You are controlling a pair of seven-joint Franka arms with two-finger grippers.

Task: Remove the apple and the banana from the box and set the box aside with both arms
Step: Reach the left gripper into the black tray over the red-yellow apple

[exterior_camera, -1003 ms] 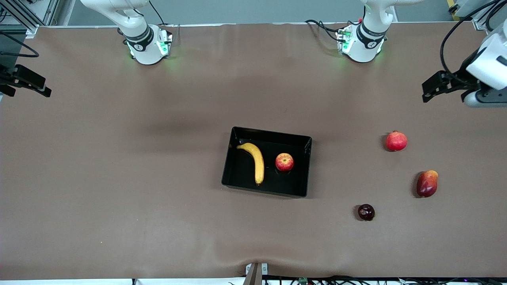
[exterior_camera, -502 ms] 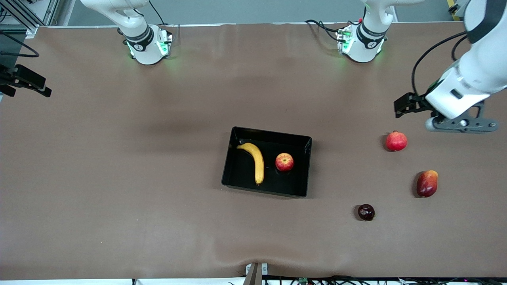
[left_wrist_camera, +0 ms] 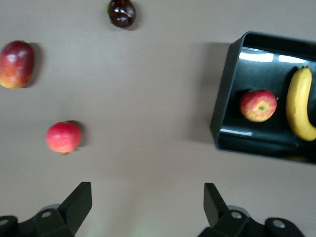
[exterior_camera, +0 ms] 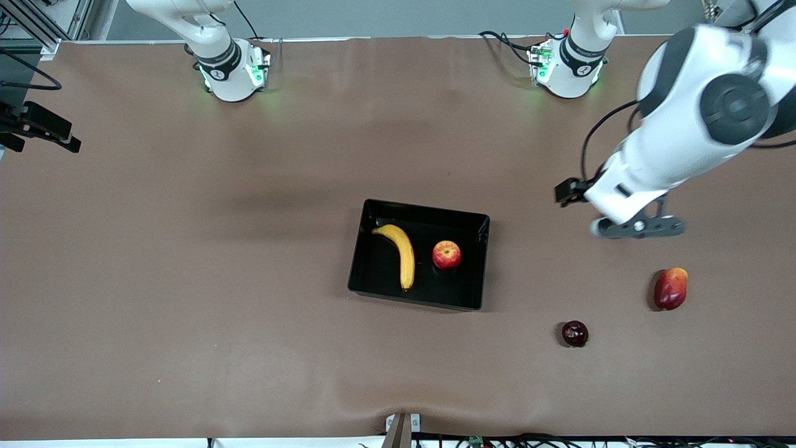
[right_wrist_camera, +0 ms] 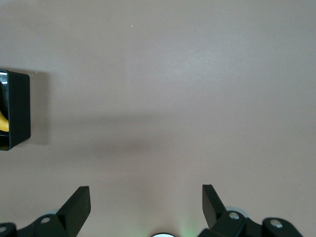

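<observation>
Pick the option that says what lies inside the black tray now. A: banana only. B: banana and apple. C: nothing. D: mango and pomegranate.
B: the front view shows the banana and the apple lying side by side, apart, inside the black tray.

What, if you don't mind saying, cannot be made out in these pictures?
Pomegranate: hidden in the front view by the left arm above it; only the left wrist view shows it.
Box: cut off by the right wrist view's edge, so its contents barely show there.
Right pincer: the front view's edge cuts it off, leaving only part in view.
Dark fruit: too small to identify.
</observation>
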